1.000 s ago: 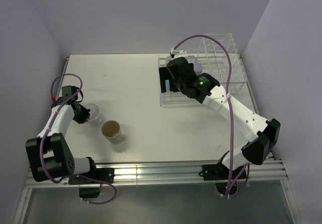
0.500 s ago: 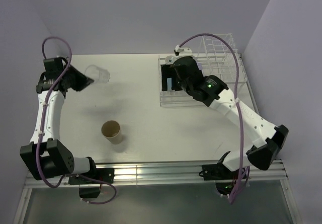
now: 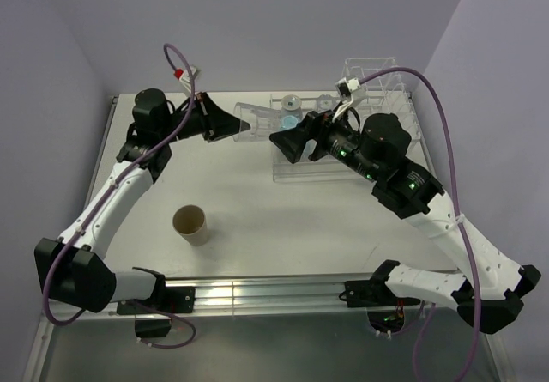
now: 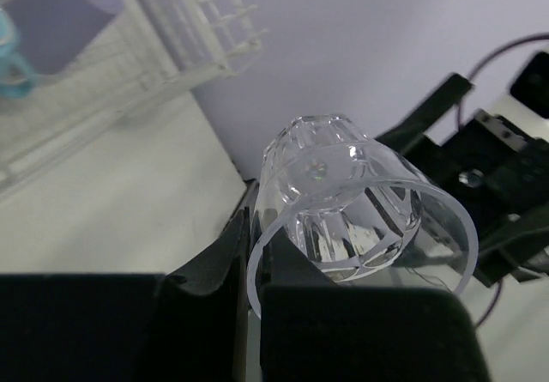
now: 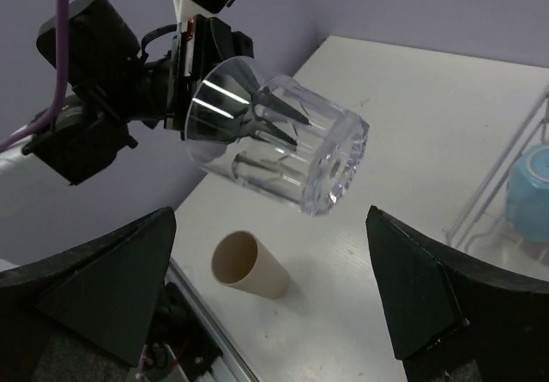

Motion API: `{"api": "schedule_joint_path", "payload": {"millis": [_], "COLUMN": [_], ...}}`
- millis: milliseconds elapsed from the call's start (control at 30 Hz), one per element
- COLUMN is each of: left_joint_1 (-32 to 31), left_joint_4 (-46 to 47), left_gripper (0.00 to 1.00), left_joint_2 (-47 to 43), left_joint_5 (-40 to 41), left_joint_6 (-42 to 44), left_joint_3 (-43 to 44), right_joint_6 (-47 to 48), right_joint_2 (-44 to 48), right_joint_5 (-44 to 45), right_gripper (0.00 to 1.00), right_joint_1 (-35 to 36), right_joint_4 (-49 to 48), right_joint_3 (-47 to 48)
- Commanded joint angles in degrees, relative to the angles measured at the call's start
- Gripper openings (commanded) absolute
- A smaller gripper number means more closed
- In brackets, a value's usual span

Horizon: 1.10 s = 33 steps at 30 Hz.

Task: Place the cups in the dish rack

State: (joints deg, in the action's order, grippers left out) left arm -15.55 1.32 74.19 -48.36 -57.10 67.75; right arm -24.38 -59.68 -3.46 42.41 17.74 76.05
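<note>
One tan cup [image 3: 190,224] stands upright nearest my bases, alone on the table [image 3: 223,176] and not yet loaded. Beyond it, up in the air, my left pincer [image 4: 249,249] is clamped on the rim of a clear glass [image 4: 352,202], one finger inside the mouth and one outside. The glass lies on its side with its thick base pointing at my right arm. I judge that hold is meant for a handover, since a rim grip leaves the whole body free to be taken. My right pincer [image 3: 285,142] faces that base with its fingers spread wide and holds nothing; the glass is not yet between them. Nothing lies in the gap, but my right arm hangs over the near end of the dish rack [image 3: 390,99] and masks part of it. Farthest off, in the rack, a light blue mug [image 5: 532,189] and a lavender tumbler [image 4: 64,13] already sit. They limit where this glass can go.
</note>
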Motion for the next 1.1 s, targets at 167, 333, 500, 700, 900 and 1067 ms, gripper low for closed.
{"api": "schedule_joint_path", "payload": {"millis": [167,333,500,700,900,1067], "left_joint_1": [-5.8,-7.6,-9.3,-9.9,-10.2,-10.6], "left_joint_4": [27.4,33.8,34.7,38.8,41.0,41.7], "left_gripper": [0.00,0.00,0.00,0.00,0.00,0.00], "left_joint_2": [2.2,3.5,4.5,4.8,5.6,6.1], "left_joint_5": [-8.8,-9.6,-9.9,-9.6,-9.4,-9.4], "left_joint_6": [-12.5,-15.2,-15.8,-17.6,-18.6,-19.1], "left_joint_3": [-0.2,-0.6,-0.9,-4.3,-5.3,-4.9], "right_joint_6": [-4.4,-8.1,-10.9,-13.0,-14.2,-14.3], "right_joint_2": [1.5,2.4,3.6,6.1,6.6,6.7], "right_joint_5": [-12.1,-20.9,-25.5,-26.4,-27.7,-28.2], "right_gripper": [1.00,1.00,1.00,1.00,0.91,0.77], "right_joint_1": [-4.1,-7.4,-8.8,-9.4,-9.6,-9.6], "right_joint_4": [-10.8,-19.7,-28.7,-33.1,-33.8,-34.3], "right_joint_3": [-5.1,-9.6,-13.5,-15.5,-15.6,-16.1]}}
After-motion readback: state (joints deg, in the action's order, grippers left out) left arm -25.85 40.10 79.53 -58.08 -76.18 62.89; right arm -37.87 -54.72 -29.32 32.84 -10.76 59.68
